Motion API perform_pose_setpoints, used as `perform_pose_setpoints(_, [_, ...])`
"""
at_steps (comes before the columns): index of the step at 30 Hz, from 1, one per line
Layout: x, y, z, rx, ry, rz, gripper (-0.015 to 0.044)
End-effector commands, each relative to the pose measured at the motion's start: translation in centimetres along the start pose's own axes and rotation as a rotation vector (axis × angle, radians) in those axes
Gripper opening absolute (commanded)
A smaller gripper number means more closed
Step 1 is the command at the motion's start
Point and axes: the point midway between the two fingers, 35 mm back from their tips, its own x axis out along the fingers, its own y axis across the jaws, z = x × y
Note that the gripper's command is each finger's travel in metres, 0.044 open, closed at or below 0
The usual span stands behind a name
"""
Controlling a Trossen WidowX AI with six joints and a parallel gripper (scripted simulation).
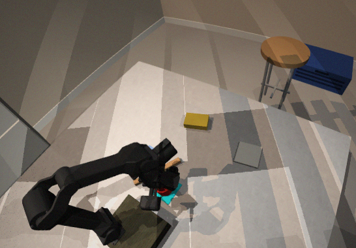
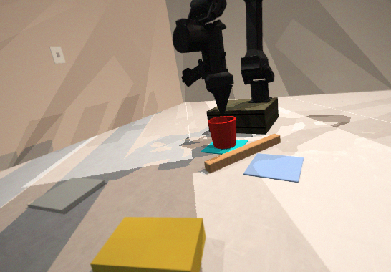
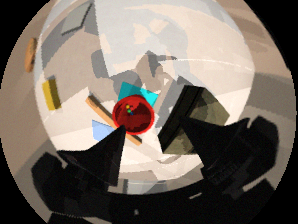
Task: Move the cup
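1. The red cup [image 2: 222, 132] stands upright on the teal pad [image 2: 224, 147], its long axis vertical and its open mouth pointing straight up, close to the bench edge where the arm's dark olive base block [image 2: 250, 116] sits.
2. The gripper [image 2: 222, 109] hangs directly above the cup's rim, fingers pointing down, jaws spread wide and holding nothing; in the exterior view the fingertips sit just over the rim, clear of the cup wall.
3. From the wrist view, the cup [image 3: 133, 113] is seen from straight above as a red ring with small marbles [image 3: 129, 111] lying inside it, and the two dark fingers frame it well apart on either side.
4. A wooden bar [image 2: 242, 152] lies flat just beside the teal pad, its long axis running slantwise across the bench, between that pad and a light blue pad [image 2: 275, 167].
5. From the top view, the arm covers most of the cup [image 1: 163, 191], leaving only a red sliver and a corner of the teal pad [image 1: 172, 194] in sight.
6. A yellow block [image 1: 196, 121] and a grey slab [image 1: 248, 154] lie well apart from the cup, toward the far edge of the bench.
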Motion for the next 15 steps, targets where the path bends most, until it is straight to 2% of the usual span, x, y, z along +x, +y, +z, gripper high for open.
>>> perform_pose_setpoints(1, [-0.9, 0.2, 0.1, 0.000, -0.006, 0.006, 0.0440])
perform_pose_setpoints(15, [-6.0, 0.1, 0.0, 0.000, -0.011, 0.009, 0.0440])
